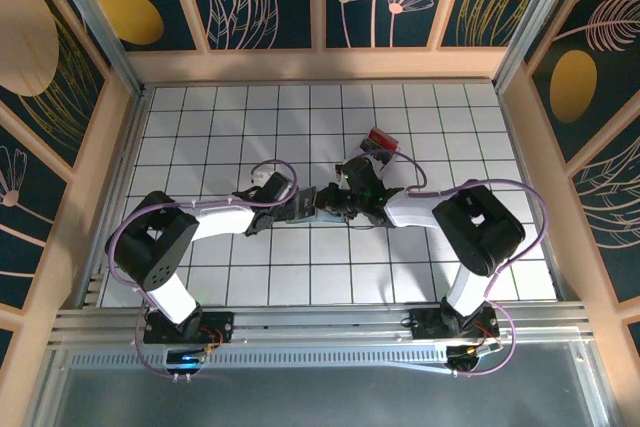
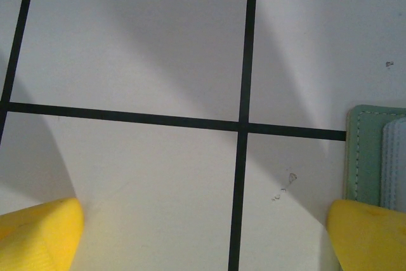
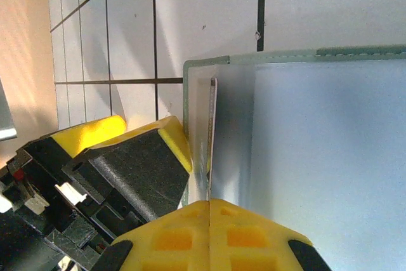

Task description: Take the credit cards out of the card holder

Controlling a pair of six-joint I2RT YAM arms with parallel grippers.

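The white gridded tabletop (image 1: pixel 200 127) is carrying the flat, stitched grey-blue card holder (image 3: pixel 317 157) at frame right; my left claw (image 2: pixel 203 233) is gaping wide beside it, and my right claw (image 3: pixel 209 211) is pinching together on a thin credit card (image 3: pixel 211 131) edge.

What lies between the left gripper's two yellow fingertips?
The left gripper spans bare white table crossed by black grid lines, in the left wrist view. The card holder lies outside, beside one fingertip.
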